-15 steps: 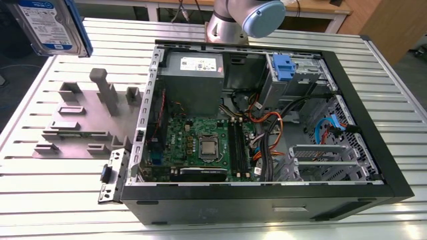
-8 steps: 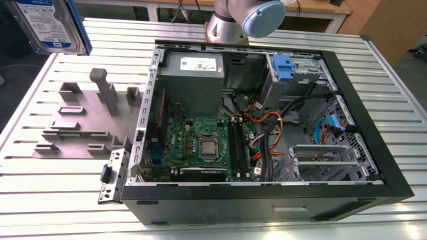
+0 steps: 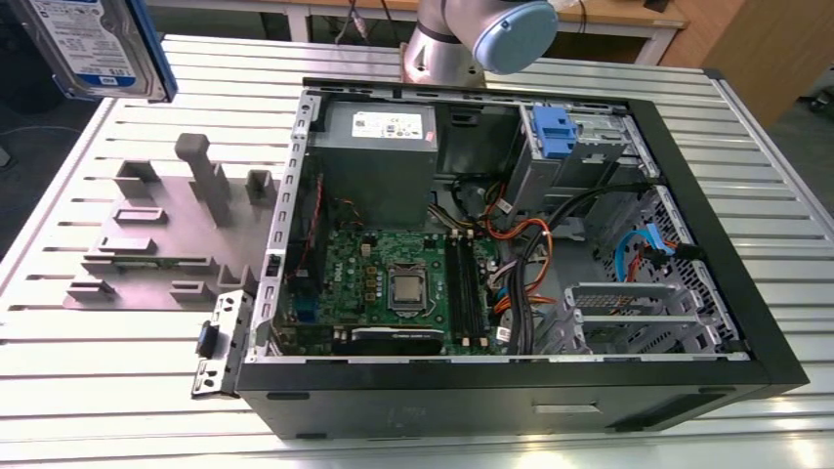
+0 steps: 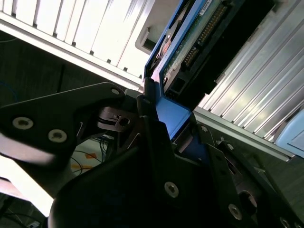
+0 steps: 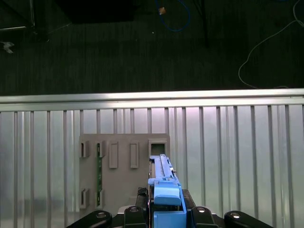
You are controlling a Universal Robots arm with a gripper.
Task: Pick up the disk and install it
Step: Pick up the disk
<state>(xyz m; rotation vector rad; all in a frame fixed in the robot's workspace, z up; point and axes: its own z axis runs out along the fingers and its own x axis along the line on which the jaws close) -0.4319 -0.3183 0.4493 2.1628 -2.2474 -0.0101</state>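
We see the disk point(image 3: 98, 47) up in the air at the exterior view's upper left, label facing us, blue frame down its edge; it hangs well apart from the open computer case point(image 3: 456, 401) lying on the slatted table point(image 3: 117, 391); in the second wrist view the gripper point(image 4: 176, 124) is clamped on the disk's blue frame, black fingers point(image 4: 147, 128) pressed against it on either side; in the first wrist view we look along the disk point(image 5: 165, 192) edge-on, over the grey fixture plate point(image 5: 123, 175) and the table, dark floor point(image 5: 142, 47) beyond; inside the case, the motherboard point(image 3: 391, 274) sits in front of the power supply point(image 3: 378, 137), to the front left of the drive cage with its blue tab point(image 3: 554, 132); the arm point(image 3: 456, 39) rises behind the case.
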